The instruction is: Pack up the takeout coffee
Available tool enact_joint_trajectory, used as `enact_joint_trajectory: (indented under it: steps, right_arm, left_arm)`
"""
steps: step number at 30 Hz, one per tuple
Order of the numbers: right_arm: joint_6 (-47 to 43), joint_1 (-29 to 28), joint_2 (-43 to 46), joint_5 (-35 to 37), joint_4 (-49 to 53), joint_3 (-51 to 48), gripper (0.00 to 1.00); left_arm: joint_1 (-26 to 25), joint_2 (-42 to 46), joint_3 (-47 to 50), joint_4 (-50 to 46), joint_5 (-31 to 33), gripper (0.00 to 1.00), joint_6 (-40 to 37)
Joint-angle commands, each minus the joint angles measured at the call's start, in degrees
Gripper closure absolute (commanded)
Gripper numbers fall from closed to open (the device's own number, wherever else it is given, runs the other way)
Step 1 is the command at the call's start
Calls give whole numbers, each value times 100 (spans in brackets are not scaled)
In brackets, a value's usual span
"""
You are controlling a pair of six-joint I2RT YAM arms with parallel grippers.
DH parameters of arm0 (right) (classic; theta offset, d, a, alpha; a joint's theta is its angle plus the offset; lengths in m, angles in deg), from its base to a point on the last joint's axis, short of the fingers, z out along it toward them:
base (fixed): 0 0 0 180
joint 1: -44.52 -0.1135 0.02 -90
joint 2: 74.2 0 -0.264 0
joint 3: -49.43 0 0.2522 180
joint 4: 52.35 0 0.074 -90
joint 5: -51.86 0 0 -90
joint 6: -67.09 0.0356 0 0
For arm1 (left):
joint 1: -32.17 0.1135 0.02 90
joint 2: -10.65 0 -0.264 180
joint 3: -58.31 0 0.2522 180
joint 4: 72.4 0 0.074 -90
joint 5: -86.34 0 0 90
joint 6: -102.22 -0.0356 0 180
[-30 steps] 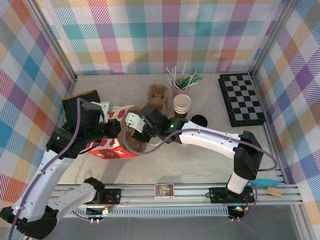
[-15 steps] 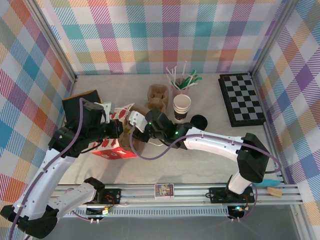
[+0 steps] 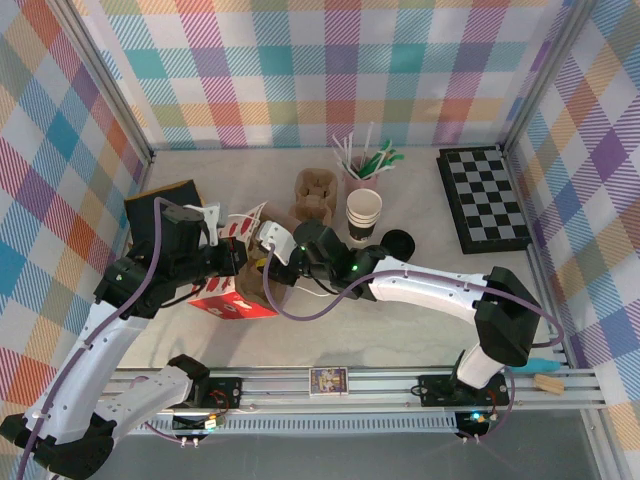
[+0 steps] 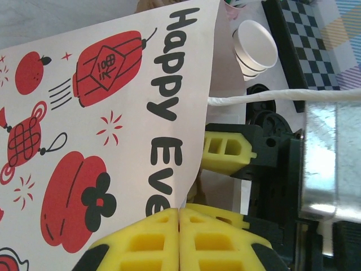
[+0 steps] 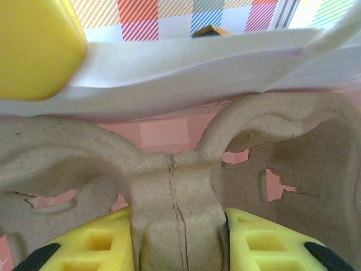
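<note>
Right tool (image 5: pixel 175 240) is clenched on the centre spine of a pulp cup carrier (image 5: pixel 175 186), one yellow finger on each side. The carrier wells I can see look empty. The carrier sits at the mouth of the paper bag (image 4: pixel 84 141), with the bag's white wall just above it.

Left tool (image 4: pixel 179 237) is pinched flat on the bag's top edge, pads together with only paper between them. It holds the mouth open toward the right arm.

I can't place the takeout coffee for sure. The best candidate is the black round lid (image 3: pixel 398 241) on the worktop (image 3: pixel 420 310), just beside the stack of lidless paper cups (image 3: pixel 364 212). I can't tell whether it caps a cup or lies flat.

- **Direction:** that spot is to the right of the right tool, well apart from the bag.
- **Axis:** if it is a cup, it stands upright with its axis vertical.
- **Which arm:** the right arm is nearer, and the left is tied up with the bag.

My read is that the carrier has to be seated in the bag and let go before the right tool can swing right for the cup. The risk is the carrier edge snagging the bag's cord handle (image 4: pixel 254 96).
</note>
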Motion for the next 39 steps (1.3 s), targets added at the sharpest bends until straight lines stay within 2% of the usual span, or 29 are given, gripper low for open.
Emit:
enact_joint_trajectory:
  steps: [1,8,15,22,31,39]
  right_arm:
    - [149,-52,-188,-282,-425,-19,76]
    - [214,-57,-491,-358,-311,156,76]
    - [574,-58,-710,-334,-641,67,77]
    - [342,-73,-1071,-356,-22,493,77]
    - [303,-78,-640,-299,-172,-74,77]
    - [70,-78,-729,-311,253,112,77]
  left_arm:
    - [-73,78,39,363,-391,100,172]
    - [-73,146,35,362,-369,100,204]
    - [-73,186,52,364,-320,100,227]
    - [-73,227,48,362,-231,100,240]
    - [-73,253,-27,261,-42,100,192]
    - [-73,251,-136,219,42,100,166]
